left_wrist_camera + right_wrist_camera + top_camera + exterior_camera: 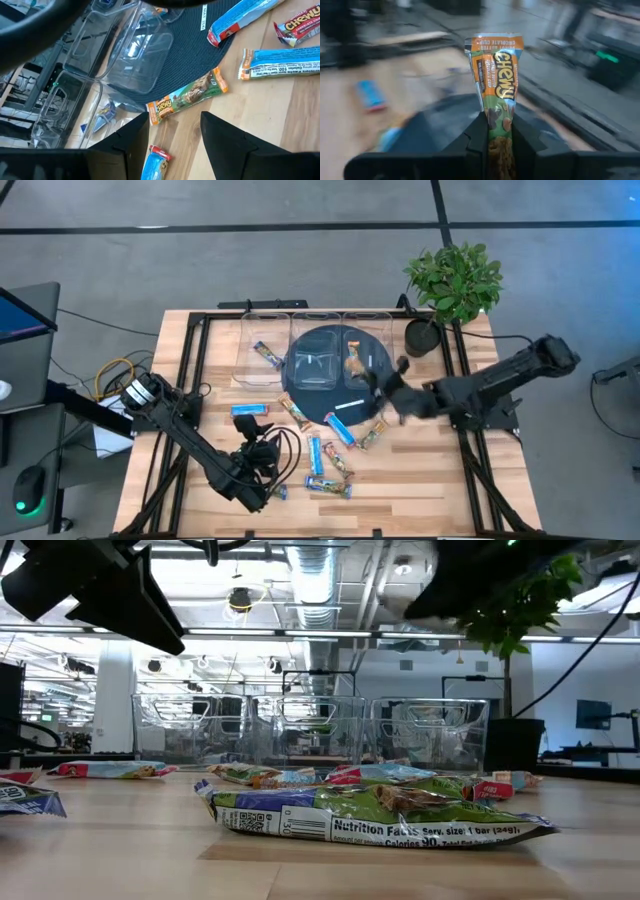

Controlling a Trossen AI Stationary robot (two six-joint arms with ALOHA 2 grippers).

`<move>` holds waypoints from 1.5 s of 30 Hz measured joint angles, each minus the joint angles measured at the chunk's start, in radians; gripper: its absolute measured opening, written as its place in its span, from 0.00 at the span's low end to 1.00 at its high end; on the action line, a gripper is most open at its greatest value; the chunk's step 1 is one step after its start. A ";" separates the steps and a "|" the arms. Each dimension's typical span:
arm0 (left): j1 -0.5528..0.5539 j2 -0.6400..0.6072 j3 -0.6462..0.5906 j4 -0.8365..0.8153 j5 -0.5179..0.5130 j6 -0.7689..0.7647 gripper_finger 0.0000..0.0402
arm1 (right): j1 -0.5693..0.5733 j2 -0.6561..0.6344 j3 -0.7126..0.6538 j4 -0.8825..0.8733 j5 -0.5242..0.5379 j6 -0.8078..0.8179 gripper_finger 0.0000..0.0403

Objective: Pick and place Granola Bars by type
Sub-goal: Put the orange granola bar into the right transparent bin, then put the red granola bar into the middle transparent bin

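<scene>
Right wrist view: the right claw [497, 135] is clamped on the lower end of an orange-and-green bar [496, 75], which stands upright between the fingers. I judge it is pinched by one end so it can hang free and drop cleanly into a bin. Its wrapper is shiny and creased, with "Chewy" down the front.

From overhead this claw hovers over the dark round mat [318, 385], just short of the clear bins [262, 340] at the table's far edge.

The left claw [175, 132] waits with fingers apart above the near side of the table [420, 480], over another orange-and-green bar [187, 96]. Blue bars [330, 455] lie scattered between.
</scene>
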 joint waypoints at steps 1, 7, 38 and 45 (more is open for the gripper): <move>0.000 0.000 0.000 0.000 0.000 0.000 0.43 | -0.038 0.010 0.000 -0.011 -0.002 0.015 0.11; 0.000 0.000 0.000 0.005 0.019 0.000 0.43 | -0.235 0.098 0.000 -0.060 -0.044 0.117 0.12; 0.003 0.000 0.001 -0.097 0.273 -0.021 0.43 | -0.408 0.221 0.001 -0.008 -0.206 0.026 0.41; 0.003 0.000 0.001 -0.274 0.402 -0.106 0.43 | -0.342 0.215 0.001 0.094 -0.181 -0.146 0.53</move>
